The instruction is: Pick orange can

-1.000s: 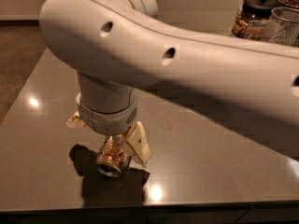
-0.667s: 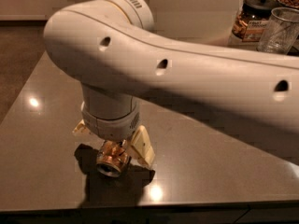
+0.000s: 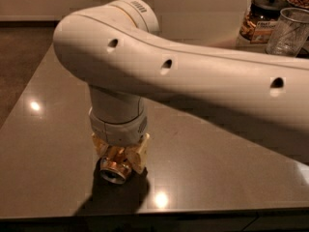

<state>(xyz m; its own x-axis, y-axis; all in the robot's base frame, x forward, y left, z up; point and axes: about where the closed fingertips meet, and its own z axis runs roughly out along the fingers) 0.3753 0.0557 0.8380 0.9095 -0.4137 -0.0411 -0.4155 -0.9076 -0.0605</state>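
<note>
Low by the front edge of the table (image 3: 48,178), the end effector (image 3: 119,154) is closing around the orange can (image 3: 114,172), open tabletop leftward

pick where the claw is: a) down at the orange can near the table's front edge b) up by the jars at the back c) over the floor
a: the claw is down at the orange can near the front edge of the table, far from the jars.
</note>
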